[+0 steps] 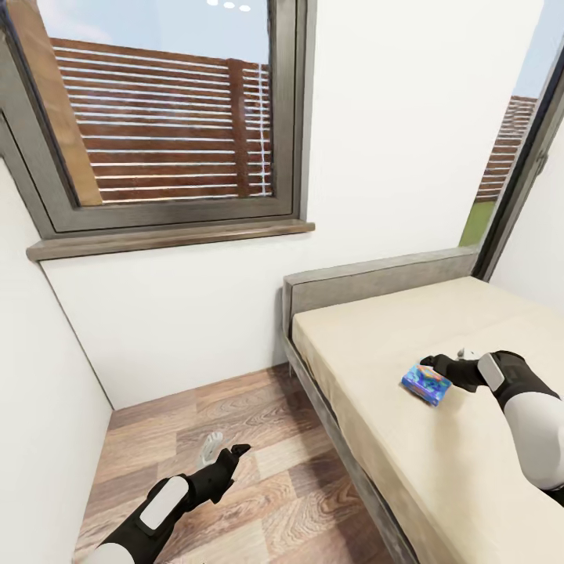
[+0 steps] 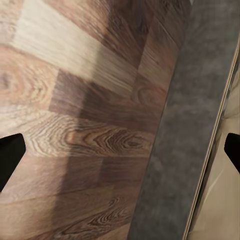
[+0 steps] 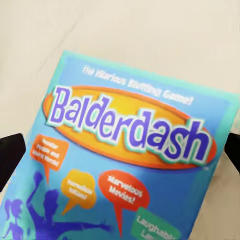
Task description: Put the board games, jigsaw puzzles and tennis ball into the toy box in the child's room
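Observation:
A small blue board game (image 1: 426,384), a "Balderdash" box (image 3: 125,165), lies on the cream mattress of the bed (image 1: 368,345) near its middle. My right gripper (image 1: 435,366) hovers just over the box's far edge. It is open, and in the right wrist view (image 3: 120,150) its dark fingertips (image 3: 10,155) stand wide apart on either side of the box. My left gripper (image 1: 225,453) hangs open and empty over the wood floor beside the bed. The toy box, table, jigsaw puzzles and tennis ball are out of view.
The bed's grey frame (image 2: 175,150) and headboard (image 1: 376,282) run along the right of a narrow strip of wood floor (image 1: 235,407). White walls close the left and far sides. A window with a wooden sill (image 1: 168,237) is set above the floor strip.

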Available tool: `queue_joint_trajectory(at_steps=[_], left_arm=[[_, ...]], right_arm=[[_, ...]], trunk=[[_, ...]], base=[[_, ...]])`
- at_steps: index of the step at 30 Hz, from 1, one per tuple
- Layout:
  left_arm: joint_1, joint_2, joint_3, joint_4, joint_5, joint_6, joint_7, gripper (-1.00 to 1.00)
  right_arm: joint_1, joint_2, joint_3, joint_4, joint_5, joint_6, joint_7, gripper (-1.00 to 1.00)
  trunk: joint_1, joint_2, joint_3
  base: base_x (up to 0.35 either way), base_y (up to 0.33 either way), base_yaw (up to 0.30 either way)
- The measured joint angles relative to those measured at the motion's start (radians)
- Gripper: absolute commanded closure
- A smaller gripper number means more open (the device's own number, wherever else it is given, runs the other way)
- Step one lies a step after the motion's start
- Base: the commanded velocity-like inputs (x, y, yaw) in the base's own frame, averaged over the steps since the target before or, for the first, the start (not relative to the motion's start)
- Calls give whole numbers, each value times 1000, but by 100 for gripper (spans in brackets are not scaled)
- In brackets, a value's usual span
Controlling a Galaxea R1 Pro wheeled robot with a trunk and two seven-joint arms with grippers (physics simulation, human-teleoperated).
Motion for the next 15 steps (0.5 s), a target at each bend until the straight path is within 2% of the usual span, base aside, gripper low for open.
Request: queue_joint_trajectory(at_steps=[11, 15], left_arm=[[0, 0, 0, 0, 0, 0, 0, -100], [0, 0, 0, 0, 0, 0, 0, -100]], right_arm=[[0, -1, 0, 0, 0, 1, 0, -100], [-1, -2, 0, 0, 0, 2, 0, -100]], trunk=[[0, 0, 0], [0, 0, 0]], base=[[0, 0, 239], [0, 0, 149]])
